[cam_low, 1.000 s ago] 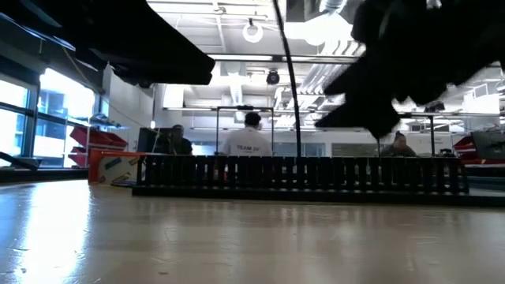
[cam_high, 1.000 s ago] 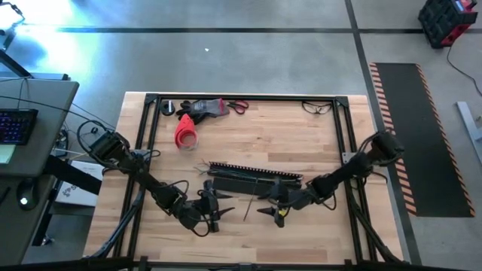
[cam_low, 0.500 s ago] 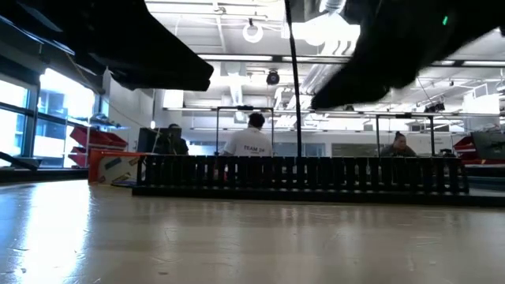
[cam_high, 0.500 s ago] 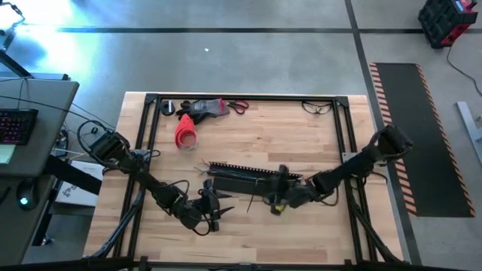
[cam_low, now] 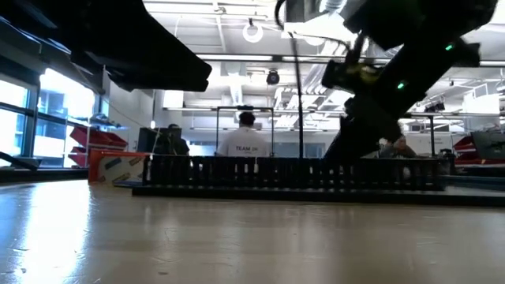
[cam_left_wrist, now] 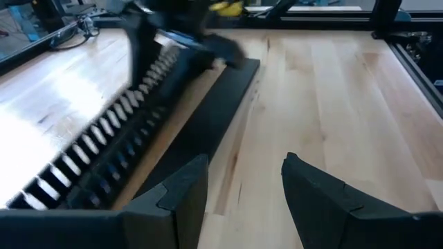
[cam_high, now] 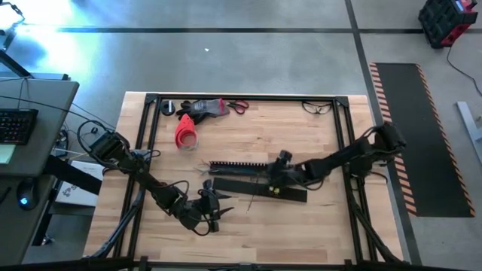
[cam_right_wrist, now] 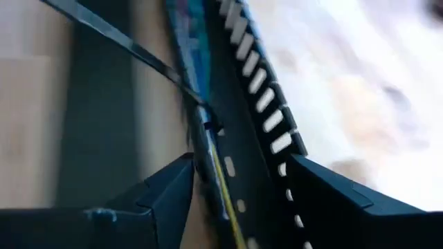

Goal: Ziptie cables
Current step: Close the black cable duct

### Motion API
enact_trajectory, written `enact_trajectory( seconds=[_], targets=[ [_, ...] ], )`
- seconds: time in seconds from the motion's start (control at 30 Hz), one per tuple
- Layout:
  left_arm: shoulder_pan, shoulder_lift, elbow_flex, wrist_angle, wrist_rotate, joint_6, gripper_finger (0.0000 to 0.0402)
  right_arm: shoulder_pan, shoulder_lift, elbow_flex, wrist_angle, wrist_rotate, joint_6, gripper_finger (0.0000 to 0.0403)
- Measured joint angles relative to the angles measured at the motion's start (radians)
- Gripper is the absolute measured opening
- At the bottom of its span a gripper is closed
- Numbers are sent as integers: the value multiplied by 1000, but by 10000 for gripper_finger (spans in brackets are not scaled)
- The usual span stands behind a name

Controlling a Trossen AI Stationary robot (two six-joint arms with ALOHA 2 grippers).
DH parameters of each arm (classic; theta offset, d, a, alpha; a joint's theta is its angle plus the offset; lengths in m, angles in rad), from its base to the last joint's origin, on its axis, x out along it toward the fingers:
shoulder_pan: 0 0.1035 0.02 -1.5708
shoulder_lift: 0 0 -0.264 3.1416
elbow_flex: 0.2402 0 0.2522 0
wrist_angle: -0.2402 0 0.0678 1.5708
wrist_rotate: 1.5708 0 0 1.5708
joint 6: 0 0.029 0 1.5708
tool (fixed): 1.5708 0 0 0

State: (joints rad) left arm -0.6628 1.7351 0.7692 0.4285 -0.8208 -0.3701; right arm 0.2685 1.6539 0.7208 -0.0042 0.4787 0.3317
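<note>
Right hand (cam_high: 276,175) spread over long black comb-toothed plastic channel (cam_high: 237,166).
Advised: lower squarely around thin blue, teal and yellow wires (cam_right_wrist: 201,104); left hand (cam_left_wrist: 239,190) spread, idle above worktop (cam_high: 301,135).

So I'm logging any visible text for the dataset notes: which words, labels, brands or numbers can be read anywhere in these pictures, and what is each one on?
"TEAM": on the back of the white shirt of a person in the room behind the table, low view; the rest of that line is too small to read.
Print on the orange box at the table's far left: blurred, unreadable.
Nothing legible on the comb-toothed channel or elsewhere on the table.
</note>
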Motion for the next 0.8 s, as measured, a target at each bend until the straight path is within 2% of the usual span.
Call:
enact_trajectory(
  seconds=[0.17, 0.37, 0.67, 0.8],
  targets=[
    [0, 0, 0, -12, -1, -16, 165, -80, 2, 0, 18, 39, -2, 173],
    [0, 0, 0, -14, -1, -20, 165, -136, 2, 0, 44, -62, -31, 144],
    [0, 0, 0, -22, -51, -41, 165, -89, -83, 53, 54, -37, -129, 142],
    [-2, 0, -1, -22, -53, -49, 165, -15, -110, 41, 109, -91, -153, 142]
  ],
)
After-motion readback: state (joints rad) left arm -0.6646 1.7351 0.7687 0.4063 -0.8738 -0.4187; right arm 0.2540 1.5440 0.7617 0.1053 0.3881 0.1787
